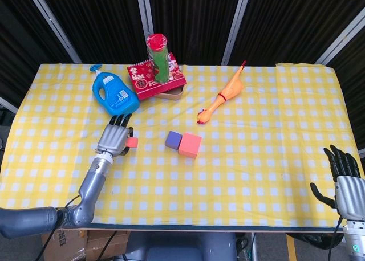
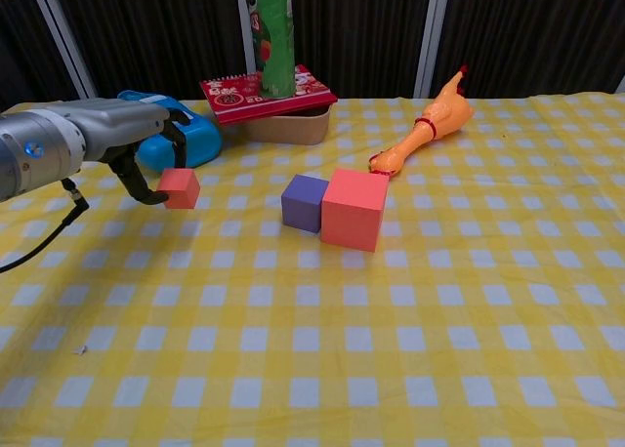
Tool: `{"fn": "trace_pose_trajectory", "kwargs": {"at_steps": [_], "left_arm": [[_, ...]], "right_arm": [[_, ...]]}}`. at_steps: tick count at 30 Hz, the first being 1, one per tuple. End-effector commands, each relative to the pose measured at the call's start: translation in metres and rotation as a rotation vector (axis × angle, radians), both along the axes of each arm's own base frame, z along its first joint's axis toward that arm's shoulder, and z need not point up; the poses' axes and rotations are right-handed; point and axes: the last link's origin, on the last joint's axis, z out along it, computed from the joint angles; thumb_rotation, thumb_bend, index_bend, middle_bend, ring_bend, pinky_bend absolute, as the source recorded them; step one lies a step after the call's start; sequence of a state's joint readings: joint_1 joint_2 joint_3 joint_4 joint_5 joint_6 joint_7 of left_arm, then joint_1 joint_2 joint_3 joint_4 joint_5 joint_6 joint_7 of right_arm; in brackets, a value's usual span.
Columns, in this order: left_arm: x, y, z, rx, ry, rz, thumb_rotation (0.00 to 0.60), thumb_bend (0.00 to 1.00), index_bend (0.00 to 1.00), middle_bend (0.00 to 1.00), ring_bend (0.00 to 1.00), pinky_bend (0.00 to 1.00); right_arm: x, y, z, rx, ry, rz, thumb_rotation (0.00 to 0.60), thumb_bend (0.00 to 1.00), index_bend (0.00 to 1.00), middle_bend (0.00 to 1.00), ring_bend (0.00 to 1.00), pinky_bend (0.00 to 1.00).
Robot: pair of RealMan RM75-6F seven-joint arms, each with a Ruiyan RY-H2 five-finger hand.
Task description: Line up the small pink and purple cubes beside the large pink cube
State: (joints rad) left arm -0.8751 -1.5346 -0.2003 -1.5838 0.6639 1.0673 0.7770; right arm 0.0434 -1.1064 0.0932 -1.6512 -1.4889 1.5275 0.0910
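My left hand [image 1: 114, 138] [image 2: 146, 154] holds the small pink cube [image 1: 132, 142] [image 2: 180, 187] between thumb and fingers, lifted above the cloth. It hangs left of the small purple cube [image 1: 173, 139] [image 2: 304, 202], which sits touching the left side of the large pink cube [image 1: 190, 145] [image 2: 354, 209] at mid-table. Down at the near right corner, my right hand [image 1: 344, 176] stays off the table edge with fingers spread and nothing in it.
A blue detergent bottle [image 1: 115, 93] [image 2: 156, 132] lies just behind my left hand. A red box with a green cylinder [image 1: 159, 58] [image 2: 270, 37] on it stands at the back. A rubber chicken [image 1: 223, 94] [image 2: 426, 132] lies behind the cubes, to the right.
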Motion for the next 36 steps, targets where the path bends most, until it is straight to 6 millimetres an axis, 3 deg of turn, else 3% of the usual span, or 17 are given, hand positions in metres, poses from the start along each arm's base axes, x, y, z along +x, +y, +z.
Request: {"fn": "trace_pose_trajectory", "kwargs": {"at_steps": [1,14,36], "left_arm": [[0.018,0.028,-0.002,-0.019,-0.017,-0.071,0.600,0.39,0.46,0.00,0.00,0.07],[0.039,0.062,-0.035,-0.087,0.021,-0.112,0.600,0.39,0.45,0.00,0.00,0.07],[0.049,0.072,-0.061,-0.144,0.002,-0.109,0.600,0.39,0.44,0.00,0.00,0.07]], "right_arm": [[0.000,-0.001,0.000,0.001,-0.005,-0.003,0.600,0.37,0.00,0.00,0.00,0.04],[-0.001,-0.001,0.002,0.005,-0.028,-0.019,0.600,0.37,0.00,0.00,0.00,0.04],[-0.002,-0.002,0.003,0.004,-0.037,-0.029,0.600,0.37,0.00,0.00,0.00,0.04]]}}
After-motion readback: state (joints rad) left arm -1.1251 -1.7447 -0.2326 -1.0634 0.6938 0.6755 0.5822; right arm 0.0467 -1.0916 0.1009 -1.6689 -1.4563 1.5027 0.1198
